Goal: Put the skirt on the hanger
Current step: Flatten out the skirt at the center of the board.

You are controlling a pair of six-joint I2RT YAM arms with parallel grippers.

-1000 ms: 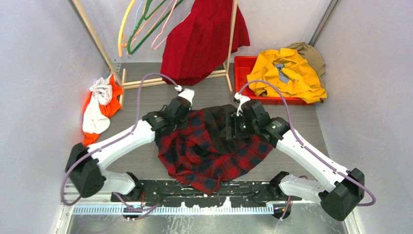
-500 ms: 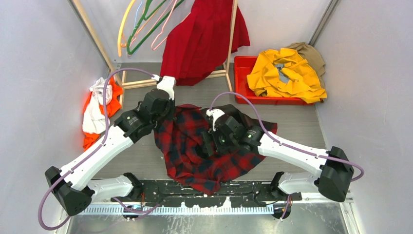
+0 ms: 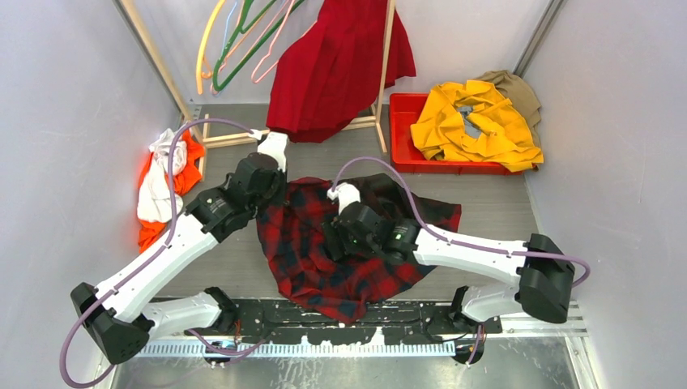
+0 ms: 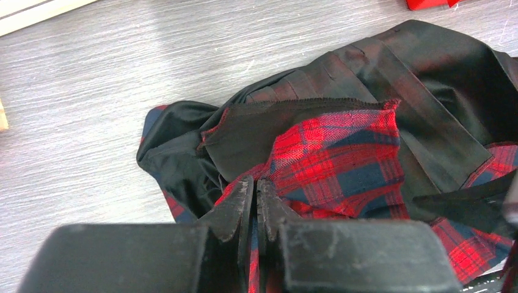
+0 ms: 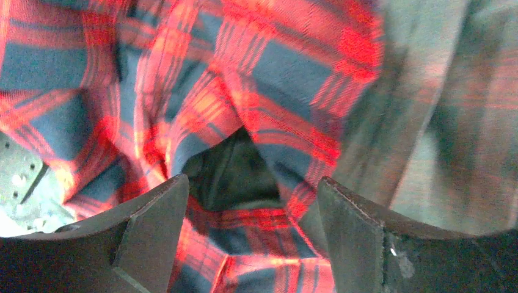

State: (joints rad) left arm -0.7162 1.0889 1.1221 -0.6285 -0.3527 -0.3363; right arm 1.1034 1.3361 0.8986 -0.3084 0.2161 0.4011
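Where the skirt hangs: the bright red pleated skirt [image 3: 336, 65] drapes from a wooden rack [image 3: 235, 138] at the back of the grey table [image 3: 502, 211], its hem down near the tabletop.
Yellow hanger [image 3: 202, 49]: hooked at the rack's left end, beside a green hanger [image 3: 251, 50] and a pink hanger [image 3: 275, 44], apart from the skirt.
Plaid shirt [image 3: 356, 267]: red and black, crumpled on the table between the two arms, with dark lining turned up along its far edge.
Left gripper [image 4: 255, 186]: fingers pressed together, pinching a fold of the plaid shirt at its left side.
Right gripper [image 5: 250, 195]: fingers spread wide with nothing between them, low over the middle of the plaid shirt; whether they touch the cloth cannot be told.
Red bin [image 3: 405, 146]: back right, holding a yellow garment [image 3: 478, 121].
Left edge: a pile of orange and white clothes [image 3: 162, 182].
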